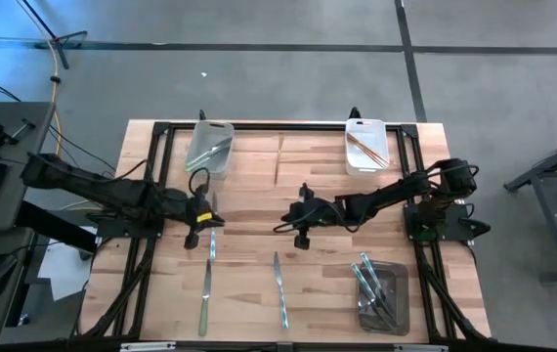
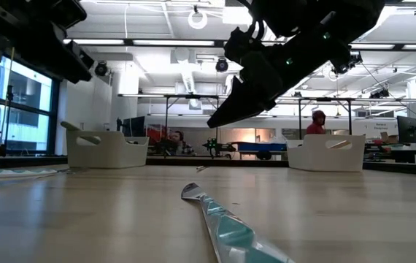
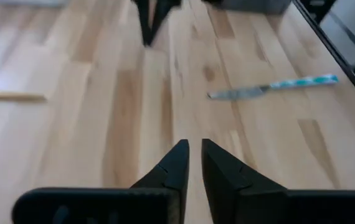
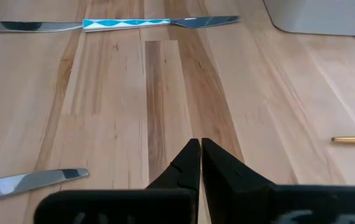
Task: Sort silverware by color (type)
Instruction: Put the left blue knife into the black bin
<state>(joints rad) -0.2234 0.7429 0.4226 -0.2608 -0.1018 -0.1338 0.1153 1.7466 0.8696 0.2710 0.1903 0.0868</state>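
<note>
The wooden table [image 1: 259, 196] stood in an open workshop. A blue-handled knife [image 1: 279, 288] lay lengthwise, blade away from the front edge. Left gripper [image 3: 193, 163] fingers stood slightly parted, empty; right gripper [image 4: 200, 162] fingers were closed, empty.

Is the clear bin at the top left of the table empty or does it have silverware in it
Not empty. In the high view the clear bin holds silver-coloured silverware lying slantwise inside; how many pieces cannot be told.

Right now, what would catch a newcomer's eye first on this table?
Two dark arms reach inward over the wooden table, the left pincer and right pincer hanging above it. A blue-patterned knife lies near the front edge, and three bins sit at the corners, holding sorted cutlery.
</note>
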